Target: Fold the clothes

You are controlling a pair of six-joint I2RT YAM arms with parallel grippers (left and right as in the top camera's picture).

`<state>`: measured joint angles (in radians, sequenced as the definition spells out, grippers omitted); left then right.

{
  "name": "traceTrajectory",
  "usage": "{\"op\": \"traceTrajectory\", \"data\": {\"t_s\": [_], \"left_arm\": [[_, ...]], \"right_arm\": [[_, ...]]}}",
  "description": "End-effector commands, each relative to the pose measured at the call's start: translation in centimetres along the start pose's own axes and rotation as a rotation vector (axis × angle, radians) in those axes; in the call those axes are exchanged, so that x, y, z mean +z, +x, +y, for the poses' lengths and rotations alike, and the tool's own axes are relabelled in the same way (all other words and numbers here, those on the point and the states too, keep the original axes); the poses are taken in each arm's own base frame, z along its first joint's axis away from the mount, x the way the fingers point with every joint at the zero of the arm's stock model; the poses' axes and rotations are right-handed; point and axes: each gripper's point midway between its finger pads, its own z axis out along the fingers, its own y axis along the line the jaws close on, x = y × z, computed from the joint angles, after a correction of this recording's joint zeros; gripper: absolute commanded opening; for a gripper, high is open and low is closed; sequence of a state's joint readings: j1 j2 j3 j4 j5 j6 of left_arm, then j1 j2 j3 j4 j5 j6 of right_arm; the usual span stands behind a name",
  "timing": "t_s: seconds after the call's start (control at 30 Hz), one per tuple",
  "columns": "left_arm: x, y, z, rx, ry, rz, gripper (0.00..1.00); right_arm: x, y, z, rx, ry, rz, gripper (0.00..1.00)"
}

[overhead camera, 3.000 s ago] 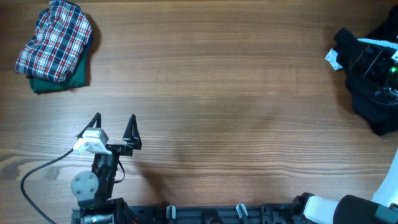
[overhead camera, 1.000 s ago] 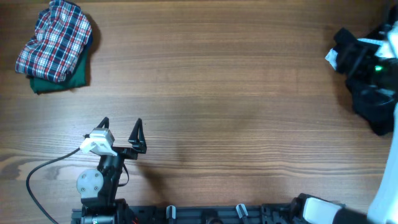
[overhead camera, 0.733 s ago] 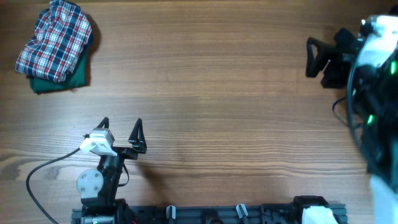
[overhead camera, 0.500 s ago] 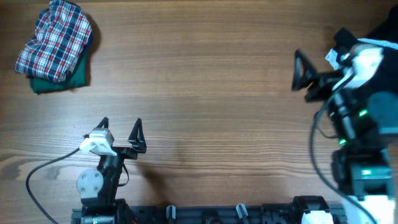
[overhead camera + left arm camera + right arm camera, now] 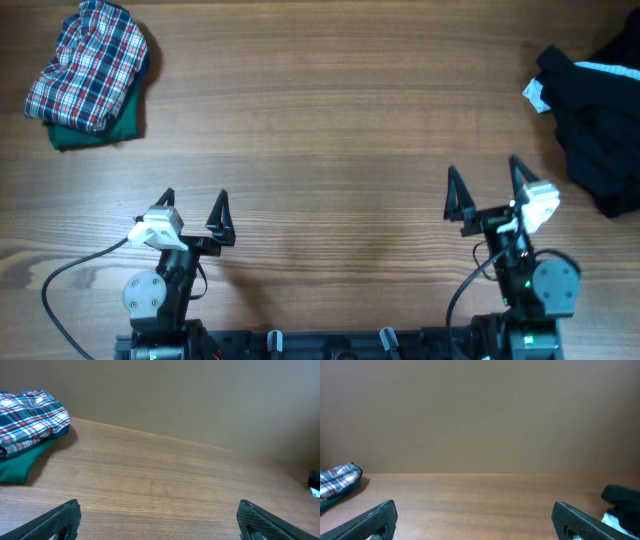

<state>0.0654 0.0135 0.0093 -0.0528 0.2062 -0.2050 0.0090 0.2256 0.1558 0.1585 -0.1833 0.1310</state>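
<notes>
A plaid garment (image 5: 88,62) lies bunched on top of a dark-green one (image 5: 100,128) at the far left corner of the table. The left wrist view shows that pile (image 5: 27,422) at its left edge, and the right wrist view shows it (image 5: 337,484) small at the left. A black garment (image 5: 598,130) with a white label lies crumpled at the far right edge; its corner (image 5: 622,497) shows in the right wrist view. My left gripper (image 5: 193,205) stands open near the front left, holding nothing. My right gripper (image 5: 484,182) stands open near the front right, also with nothing between its fingers.
The wooden table (image 5: 330,150) stretches between the two piles of clothes. A grey cable (image 5: 70,275) curls from the left arm toward the front edge. A plain brown wall (image 5: 480,410) rises behind the table's far edge.
The right arm has swung away from the black garment at the far right and come back to the front right, open and carrying nothing. The left arm has stayed still.
</notes>
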Motion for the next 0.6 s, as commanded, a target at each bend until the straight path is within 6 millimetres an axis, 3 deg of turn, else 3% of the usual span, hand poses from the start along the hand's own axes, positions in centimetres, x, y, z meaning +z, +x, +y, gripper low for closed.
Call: {"op": "traceTrajectory", "data": {"t_s": [0.0, 0.47, 0.57], "left_arm": [[0.0, 0.1, 0.0, -0.012, -0.001, -0.003, 1.00], [0.0, 0.1, 0.0, -0.012, -0.001, -0.003, 1.00], [0.0, 0.1, 0.0, -0.011, -0.001, -0.003, 1.00]], "right_arm": [[-0.7, 1.5, 0.4, 0.029, -0.029, -0.021, 1.00], [-1.5, 5.7, -0.4, 0.065, -0.002, 0.071, 1.00], [-1.5, 5.7, -0.3, -0.004, -0.007, 0.071, 1.00]]}}
